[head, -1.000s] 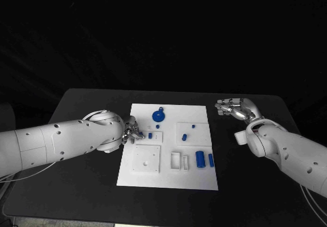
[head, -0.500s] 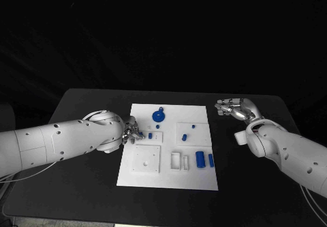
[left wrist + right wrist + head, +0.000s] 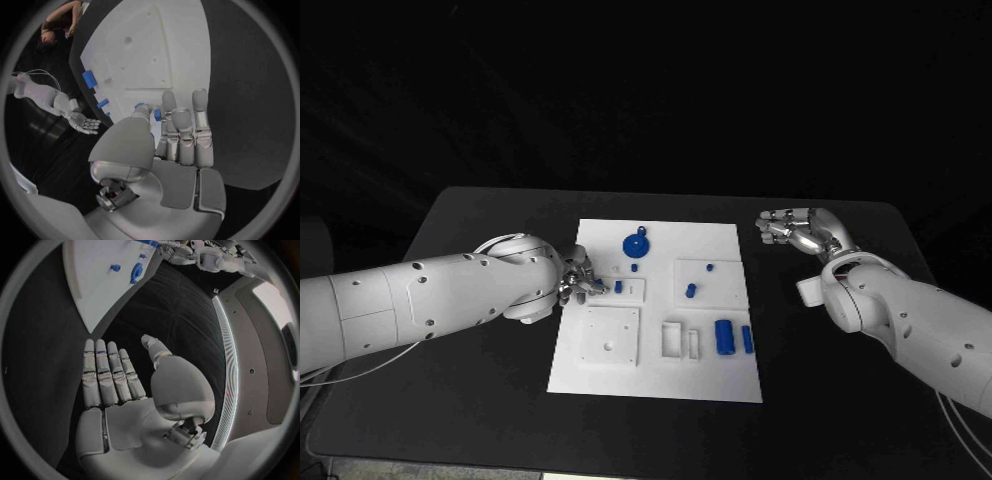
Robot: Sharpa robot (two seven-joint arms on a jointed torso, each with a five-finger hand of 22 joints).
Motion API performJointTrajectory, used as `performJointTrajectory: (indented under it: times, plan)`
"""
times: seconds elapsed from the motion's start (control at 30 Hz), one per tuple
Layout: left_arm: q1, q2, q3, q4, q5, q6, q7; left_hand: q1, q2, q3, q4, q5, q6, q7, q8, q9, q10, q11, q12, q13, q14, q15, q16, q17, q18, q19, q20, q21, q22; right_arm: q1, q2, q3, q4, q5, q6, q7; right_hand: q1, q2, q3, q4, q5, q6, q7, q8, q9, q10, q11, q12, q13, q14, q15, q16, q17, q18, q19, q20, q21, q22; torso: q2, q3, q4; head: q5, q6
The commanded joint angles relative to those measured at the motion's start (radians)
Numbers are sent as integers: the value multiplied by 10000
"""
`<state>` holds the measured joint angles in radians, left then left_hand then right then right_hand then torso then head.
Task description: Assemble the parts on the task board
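The white task board lies in the middle of the black table. My left hand is at its left edge, over a small oblong plate. Thumb and a finger are open beside a small blue peg there. A round blue disc sits near the far edge of the board. A blue cylinder and a thin blue bar lie at the near right. Other small blue pieces stand mid-board. My right hand hovers right of the board, fingers straight, holding nothing.
A larger white square plate and narrow white slots take up the near part of the board. Bare black table stretches to both sides. The table's right edge lies just beyond my right hand.
The fingers of my left hand have crept slightly toward the blue peg on the small oblong plate. The right hand has stayed still.
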<state>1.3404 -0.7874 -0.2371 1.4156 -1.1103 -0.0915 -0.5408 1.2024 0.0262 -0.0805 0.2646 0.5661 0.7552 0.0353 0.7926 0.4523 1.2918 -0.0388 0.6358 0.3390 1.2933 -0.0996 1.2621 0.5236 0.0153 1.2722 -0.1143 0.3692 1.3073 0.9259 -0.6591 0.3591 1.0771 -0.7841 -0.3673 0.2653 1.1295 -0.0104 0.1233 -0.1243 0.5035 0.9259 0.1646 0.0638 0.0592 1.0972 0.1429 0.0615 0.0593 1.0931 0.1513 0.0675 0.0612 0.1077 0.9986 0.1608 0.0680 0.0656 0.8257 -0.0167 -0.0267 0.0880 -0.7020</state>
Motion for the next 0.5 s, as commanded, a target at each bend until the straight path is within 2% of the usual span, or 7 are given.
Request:
performJointTrajectory:
  times: [0.03, 0.23, 0.33, 0.5]
  plan:
    - [-60, 8, -32, 17, 146, -33, 94, -32, 18, 20, 88, -1, -31, 48, -137, -1005, -72, 28, -16, 5, 23, 64, -33, -20, 172, 21, 17, -69, 177, -7, -3, 4, 15, -3, 81, 105, -85, -27, 41, -34, 23, -47, 1, -51, -6, -65, 28, -31, -14, -95, 5, -64, -13, 189, -31, 3, -13, -12, 1, 3, -4, -2, -1]
    - [-60, -8, -32, 33, 234, 30, 131, 56, 231, 261, 170, 474, -88, 44, -118, -1033, -109, 29, -25, 0, -4, 66, -36, -28, 170, -2, 22, -93, 176, -10, -12, 4, 8, -3, 88, 99, -81, -35, 75, -57, 81, -51, 1, -52, -7, -64, 29, -31, -14, -95, 6, -63, -13, 189, -33, 4, -14, -13, 4, 1, -2, -19, -1]
    - [-60, -15, -32, 45, 266, 52, 151, 170, 287, 531, 181, 1179, -128, 38, -98, -1038, -131, 26, -34, -6, -15, 63, -37, -33, 166, -9, 18, -98, 179, -13, -15, 4, 2, -3, 89, 98, -85, -43, 95, -65, 187, -51, 1, -52, -7, -64, 26, -31, -14, -95, 2, -63, -13, 190, -30, 3, -13, -12, 2, -1, -3, -20, 7]
    - [-60, -39, -32, 75, 309, 96, 187, 209, 235, 1010, 192, 2147, -198, 46, -29, -1017, -160, 28, -53, -18, -37, 64, -47, -43, 164, -29, 17, -108, 181, -19, -20, 4, -6, -3, 102, 91, -110, -58, 147, -75, 250, -47, 1, -52, -7, -62, 26, -31, -14, -91, 2, -65, -14, 189, -29, 1, -13, -12, 3, 0, -4, -28, -5]
